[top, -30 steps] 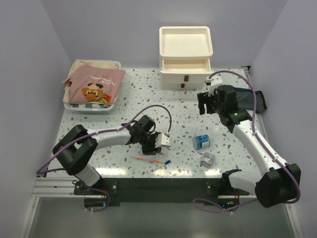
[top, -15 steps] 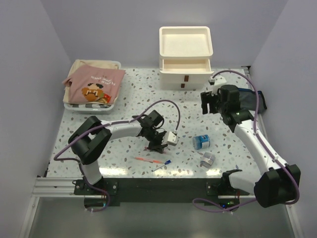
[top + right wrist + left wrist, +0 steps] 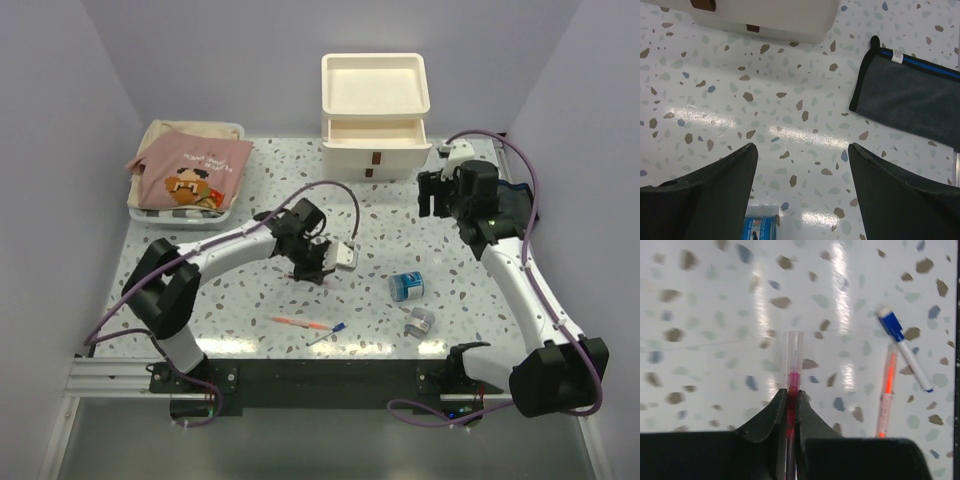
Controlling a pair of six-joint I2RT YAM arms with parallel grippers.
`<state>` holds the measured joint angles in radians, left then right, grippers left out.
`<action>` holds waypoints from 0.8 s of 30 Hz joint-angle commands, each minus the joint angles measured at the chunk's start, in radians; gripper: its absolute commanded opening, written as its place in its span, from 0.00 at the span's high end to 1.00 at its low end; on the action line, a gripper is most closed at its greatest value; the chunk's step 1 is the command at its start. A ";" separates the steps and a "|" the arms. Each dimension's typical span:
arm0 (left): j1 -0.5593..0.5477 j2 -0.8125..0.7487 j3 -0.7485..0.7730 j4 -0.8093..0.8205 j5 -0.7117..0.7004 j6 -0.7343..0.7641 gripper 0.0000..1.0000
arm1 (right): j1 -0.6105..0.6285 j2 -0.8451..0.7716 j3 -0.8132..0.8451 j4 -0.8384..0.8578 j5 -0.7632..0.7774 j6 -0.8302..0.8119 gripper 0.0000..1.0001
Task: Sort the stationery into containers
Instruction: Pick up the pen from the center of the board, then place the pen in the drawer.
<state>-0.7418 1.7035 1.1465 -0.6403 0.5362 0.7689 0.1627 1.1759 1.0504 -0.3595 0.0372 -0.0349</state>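
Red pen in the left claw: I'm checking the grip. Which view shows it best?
Left wrist: the red pen sits pinched in the left claw, its end sticking out. Top external: too small to tell beneath the claw. Right wrist misses it.

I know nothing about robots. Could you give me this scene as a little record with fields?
Left tool: shut on thin clear pen with red ink
Right tool: open, empty
Containers: cream three-drawer plastic unit, top drawer open; flat dark navy fabric pouch
Loose on speckled table: thin orange pen, white blue-capped pen, blue jar, grey jar
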 commanded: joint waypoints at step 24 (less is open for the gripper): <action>0.065 0.280 0.826 0.525 -0.321 0.138 1.00 | -0.109 0.030 0.039 0.080 0.012 0.062 0.23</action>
<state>-0.6926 1.9232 1.8477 -0.1825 0.2531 0.8837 0.0772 1.2263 1.0641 -0.3214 0.0422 -0.0067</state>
